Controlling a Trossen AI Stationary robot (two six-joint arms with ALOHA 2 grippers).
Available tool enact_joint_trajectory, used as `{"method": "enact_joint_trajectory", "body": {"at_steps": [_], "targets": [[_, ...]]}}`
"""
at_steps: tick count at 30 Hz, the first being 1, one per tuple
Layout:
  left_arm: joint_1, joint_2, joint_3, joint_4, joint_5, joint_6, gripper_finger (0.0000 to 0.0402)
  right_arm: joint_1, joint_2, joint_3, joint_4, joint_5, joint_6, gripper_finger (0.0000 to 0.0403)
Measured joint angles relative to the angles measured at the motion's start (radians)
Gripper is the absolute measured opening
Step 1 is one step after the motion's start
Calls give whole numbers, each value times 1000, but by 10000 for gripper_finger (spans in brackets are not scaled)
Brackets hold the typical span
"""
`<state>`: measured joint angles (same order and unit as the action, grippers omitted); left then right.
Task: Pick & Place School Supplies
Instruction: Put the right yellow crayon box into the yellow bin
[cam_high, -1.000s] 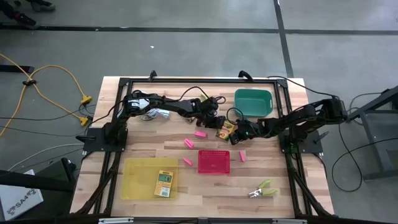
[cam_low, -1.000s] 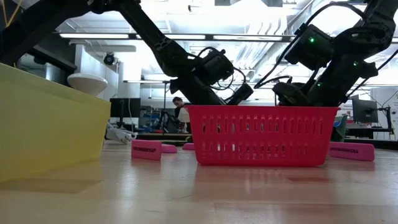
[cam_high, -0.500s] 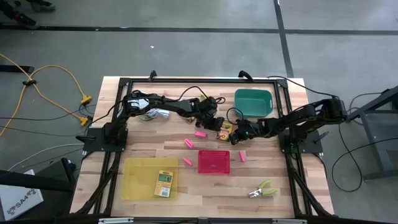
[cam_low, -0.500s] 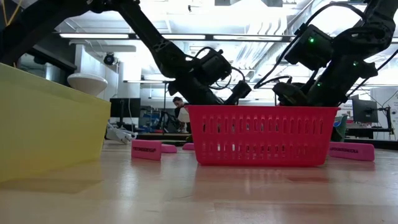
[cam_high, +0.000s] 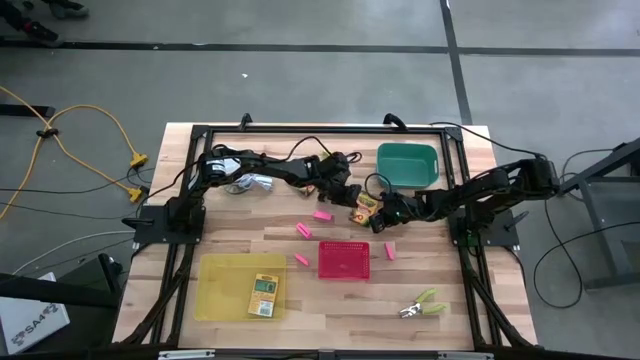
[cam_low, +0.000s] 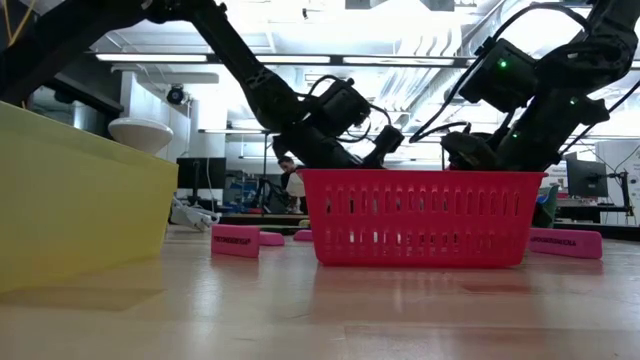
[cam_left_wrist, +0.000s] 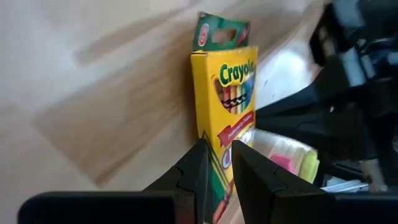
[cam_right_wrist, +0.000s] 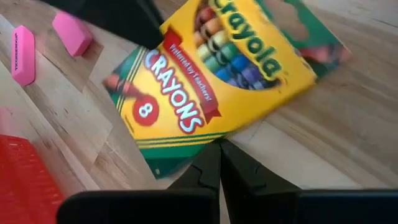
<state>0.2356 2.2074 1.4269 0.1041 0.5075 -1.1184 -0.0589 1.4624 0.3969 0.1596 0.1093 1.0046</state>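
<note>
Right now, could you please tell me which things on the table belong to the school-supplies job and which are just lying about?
Job:
yellow-and-green cardboard crayon box between both tools
larger yellow box in the yellow plastic tray
pink eraser blocks
lime-green-handled pliers

Lying about:
white round object
yellow cable on the floor

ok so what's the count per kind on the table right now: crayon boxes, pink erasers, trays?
Crayon boxes: 1
Pink erasers: 4
Trays: 3 (yellow tray, red basket, green bin)
Total: 8
</note>
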Motion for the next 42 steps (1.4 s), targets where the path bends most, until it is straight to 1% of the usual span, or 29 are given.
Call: {"method": "enact_joint_trajectory", "body": {"at_steps": [6, 9, 16, 19, 25, 33, 42], "targets": [[0, 0, 0, 4, 8, 5, 67, 0, 0, 0, 2, 0, -4, 2], [0, 1, 1, 5, 34, 7, 67, 0, 0, 0, -1, 0, -4, 2], [0, 1, 2, 6, 60, 7, 67, 0, 0, 0, -6, 0, -3, 2], [0, 1, 2, 12, 89, 7, 67, 0, 0, 1, -10, 0, -3, 2], [-5, 2, 6, 8, 107, 7, 67, 0, 0, 3, -20, 3, 14, 2], [-13, 1, 8, -17, 53, 29, 67, 0, 0, 4, -22, 1, 15, 2], [-13, 1, 7, -10, 34, 25, 67, 0, 0, 3, -20, -2, 15, 2]]}}
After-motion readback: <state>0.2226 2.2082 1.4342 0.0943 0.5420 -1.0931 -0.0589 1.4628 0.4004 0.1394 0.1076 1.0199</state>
